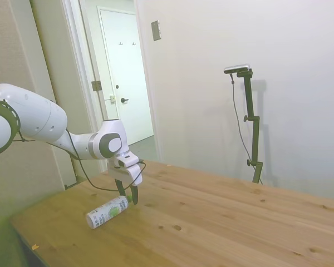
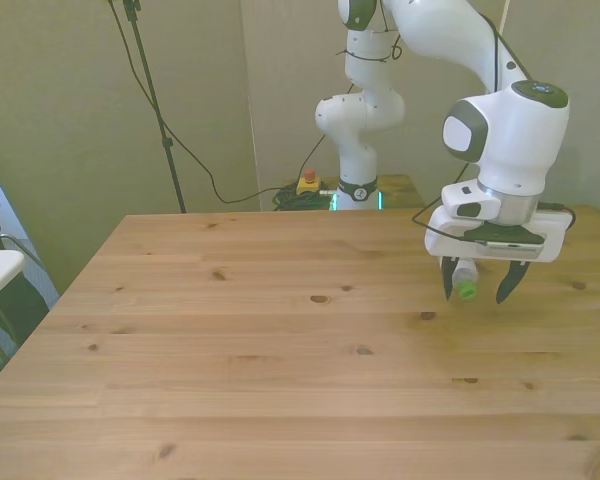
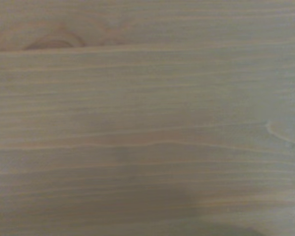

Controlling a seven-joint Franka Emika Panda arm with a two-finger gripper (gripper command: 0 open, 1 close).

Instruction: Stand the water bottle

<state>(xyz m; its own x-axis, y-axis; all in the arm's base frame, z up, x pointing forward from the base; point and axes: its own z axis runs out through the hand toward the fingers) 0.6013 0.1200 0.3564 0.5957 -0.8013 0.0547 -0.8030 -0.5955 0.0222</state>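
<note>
- One water bottle (image 1: 107,212) lies on its side on the table (image 1: 222,222), a slim clear plastic cylinder wrapped in a white label with a green graphic and dark print.
- In the side view its flat base points toward the table's near corner, and its neck end sits under the end effector (image 1: 127,196).
- In the front view only the neck end shows: the bright green screw cap (image 2: 466,290), round and small, faces the camera between the two fingers, with a little clear plastic behind it.
- The end effector (image 2: 477,292) hangs low over the table near the front view's right edge, its two dark, tapering fingers spread apart, one on each side of the bottle's neck end; whether either finger touches the bottle I cannot tell.
- One white arm with smooth rounded joints and grey bands carries it; a flat white block sits just above the fingers, and a thin dark cable loops along the wrist.
- The table is pale pine, made of long boards laid side by side, with fine straight grain and scattered dark knots.
- The wrist view shows only blurred wood grain (image 3: 147,98), with one oval knot and a soft shadow across part of it.
- Apart from the bottle, the pictures show nothing lying on the boards.
</note>
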